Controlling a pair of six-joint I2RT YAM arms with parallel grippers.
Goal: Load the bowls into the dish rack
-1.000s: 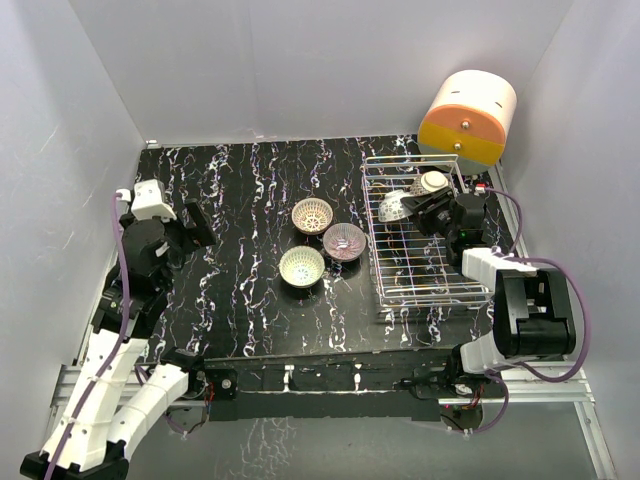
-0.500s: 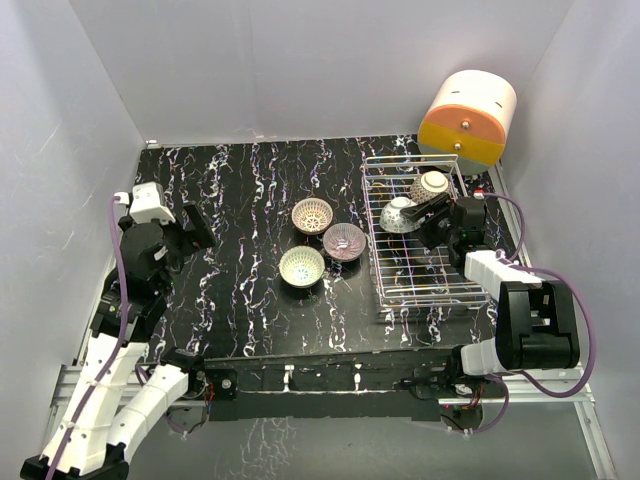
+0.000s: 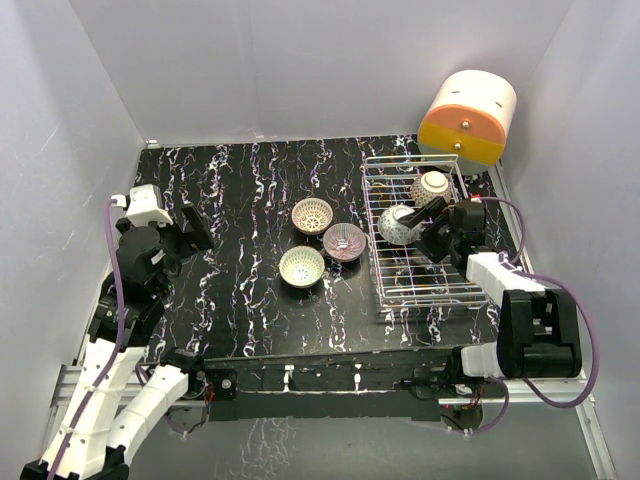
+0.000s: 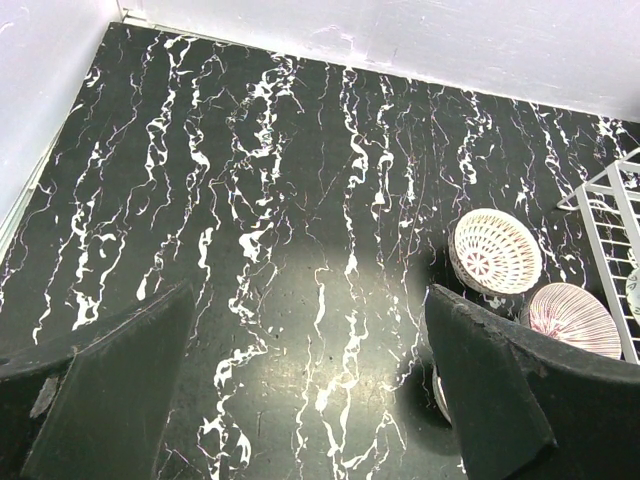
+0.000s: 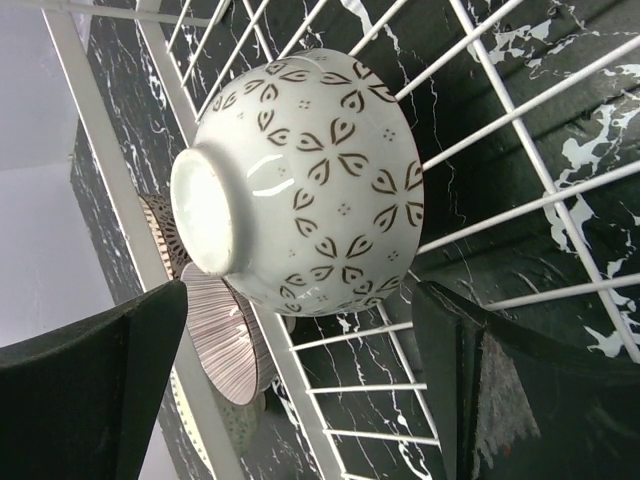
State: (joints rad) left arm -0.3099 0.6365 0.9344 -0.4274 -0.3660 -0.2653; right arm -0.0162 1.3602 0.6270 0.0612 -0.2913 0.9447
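In the top view the dish rack (image 3: 425,278) stands at the right and holds two bowls: one at its far end (image 3: 433,185), and a white leaf-patterned bowl (image 3: 399,224) lying tilted, foot ring showing (image 5: 300,180). My right gripper (image 3: 428,233) hangs open just to the right of that bowl, its fingers (image 5: 95,390) standing apart from it. Three bowls sit on the table left of the rack: a white lattice one (image 3: 312,214), a purplish striped one (image 3: 345,241) and a pale one (image 3: 302,266). My left gripper (image 3: 190,230) is open and empty over the left of the table (image 4: 300,390).
An orange-and-cream cylinder (image 3: 468,117) stands behind the rack at the back right. White walls close in the black marbled table (image 3: 240,200) on three sides. The rack's corner (image 4: 612,200) and two table bowls (image 4: 495,250) show at the right of the left wrist view.
My right gripper has opened and let go of the leaf-patterned bowl, which now lies in the rack; the gripper has drawn back slightly. The left arm has shifted a little.
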